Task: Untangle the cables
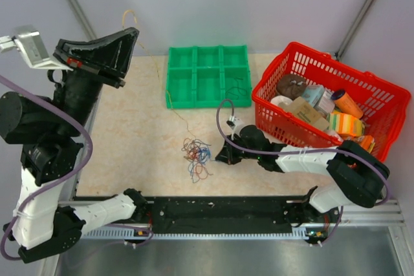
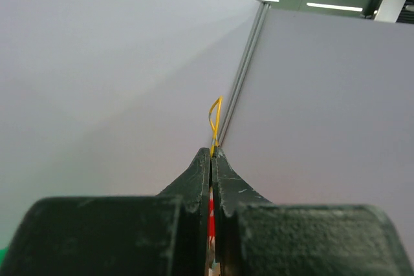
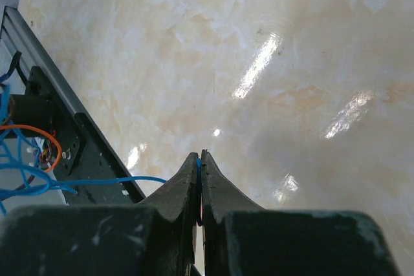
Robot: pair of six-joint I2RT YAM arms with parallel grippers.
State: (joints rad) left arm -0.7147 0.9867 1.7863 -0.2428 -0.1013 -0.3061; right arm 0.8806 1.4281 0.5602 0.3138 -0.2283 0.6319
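Observation:
A small tangle of thin blue, orange and red cables (image 1: 196, 155) lies on the marbled table near the front middle. My right gripper (image 1: 224, 154) sits low just right of it and is shut on a blue strand (image 3: 199, 163). That strand runs left to the tangle (image 3: 26, 166). My left gripper (image 1: 131, 35) is raised high at the back left. It is shut on a yellow strand (image 2: 215, 116) whose loop sticks out past the fingertips (image 1: 132, 17). A thin strand (image 1: 180, 116) lies between the green tray and the tangle.
A green compartment tray (image 1: 208, 68) stands at the back middle with a dark strand (image 1: 237, 86) in it. A red basket (image 1: 264, 98) holding several packets stands at the right. A black rail (image 1: 220, 214) runs along the front edge.

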